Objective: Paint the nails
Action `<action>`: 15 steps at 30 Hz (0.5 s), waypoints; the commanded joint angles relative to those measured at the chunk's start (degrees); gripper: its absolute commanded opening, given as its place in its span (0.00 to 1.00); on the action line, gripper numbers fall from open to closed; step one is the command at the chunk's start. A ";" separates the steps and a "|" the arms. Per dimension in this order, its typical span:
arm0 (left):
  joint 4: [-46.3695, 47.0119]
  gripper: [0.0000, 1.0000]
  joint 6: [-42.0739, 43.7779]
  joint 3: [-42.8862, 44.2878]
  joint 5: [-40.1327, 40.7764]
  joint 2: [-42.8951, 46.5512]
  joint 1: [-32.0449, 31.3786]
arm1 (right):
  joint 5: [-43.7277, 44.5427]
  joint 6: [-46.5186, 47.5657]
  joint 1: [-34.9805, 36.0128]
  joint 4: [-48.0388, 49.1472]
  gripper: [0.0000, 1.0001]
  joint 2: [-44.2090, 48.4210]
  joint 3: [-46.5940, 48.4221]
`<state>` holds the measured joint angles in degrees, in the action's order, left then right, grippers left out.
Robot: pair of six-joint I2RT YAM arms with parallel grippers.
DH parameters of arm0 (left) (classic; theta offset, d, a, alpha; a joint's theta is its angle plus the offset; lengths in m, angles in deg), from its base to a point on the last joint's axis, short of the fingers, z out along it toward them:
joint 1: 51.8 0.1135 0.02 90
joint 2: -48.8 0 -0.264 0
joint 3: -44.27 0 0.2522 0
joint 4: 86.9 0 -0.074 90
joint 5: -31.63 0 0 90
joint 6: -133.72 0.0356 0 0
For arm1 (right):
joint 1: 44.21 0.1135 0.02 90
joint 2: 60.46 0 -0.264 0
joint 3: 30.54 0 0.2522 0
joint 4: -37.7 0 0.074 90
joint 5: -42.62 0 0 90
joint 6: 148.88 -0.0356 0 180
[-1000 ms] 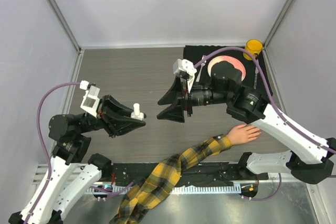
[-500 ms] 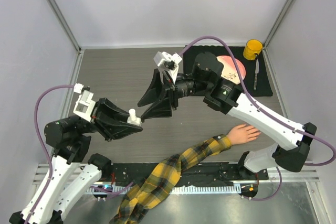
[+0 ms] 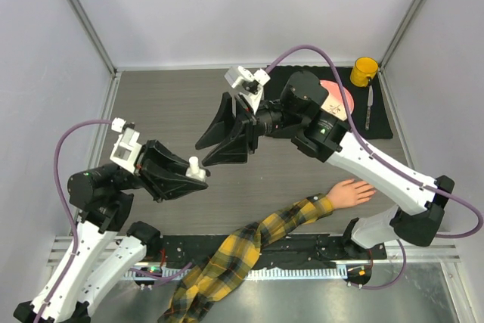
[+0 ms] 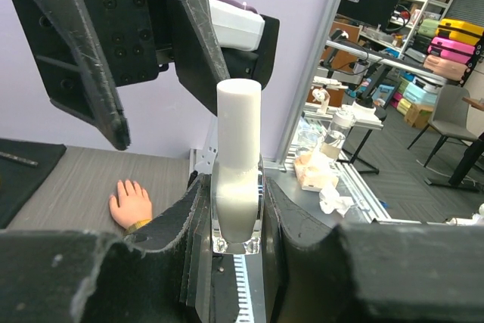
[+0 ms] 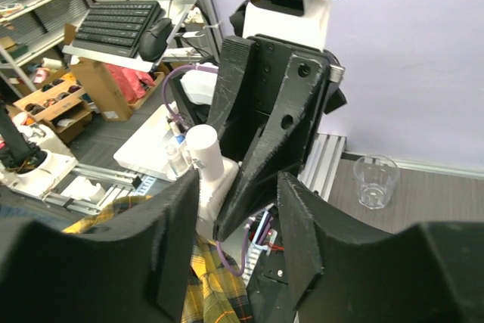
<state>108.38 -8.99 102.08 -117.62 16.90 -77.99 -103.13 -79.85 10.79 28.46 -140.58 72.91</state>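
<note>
The peach mannequin hand (image 3: 352, 193) lies palm down on the table, its yellow-and-black plaid sleeve (image 3: 249, 251) trailing to the near edge. Its nails are too small to make out. My left gripper (image 3: 198, 174) is shut on a small clear bottle with a white cap (image 3: 196, 167), held upright above the table; it also shows in the left wrist view (image 4: 237, 164). My right gripper (image 3: 203, 153) is open and empty, its fingers (image 4: 91, 58) right by the cap, with the cap (image 5: 208, 158) just beyond its left finger in the right wrist view. The hand (image 4: 130, 203) lies off to the right.
A black mat (image 3: 382, 122) at the back right carries a pink plate (image 3: 342, 98), a yellow cup (image 3: 364, 70) and a table knife. A clear plastic cup (image 5: 376, 181) stands on the table. Walls close the sides.
My right arm has swung left from the black mat, bringing its open gripper up to the bottle. My left gripper has kept hold of the bottle, shifting only slightly.
</note>
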 commanded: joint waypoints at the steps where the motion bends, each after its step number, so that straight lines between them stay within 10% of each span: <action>1: 3.75 0.00 -1.26 0.16 -0.43 -0.35 -0.17 | -3.14 -4.08 0.72 7.53 0.49 -1.00 1.71; 15: 4.71 0.00 -1.78 -0.20 -0.35 -0.80 -0.08 | -3.67 -7.33 2.39 12.71 0.46 -1.53 -0.39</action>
<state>110.00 -9.95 101.97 -118.01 16.37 -77.99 -106.02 -84.88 12.84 35.67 -142.85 72.91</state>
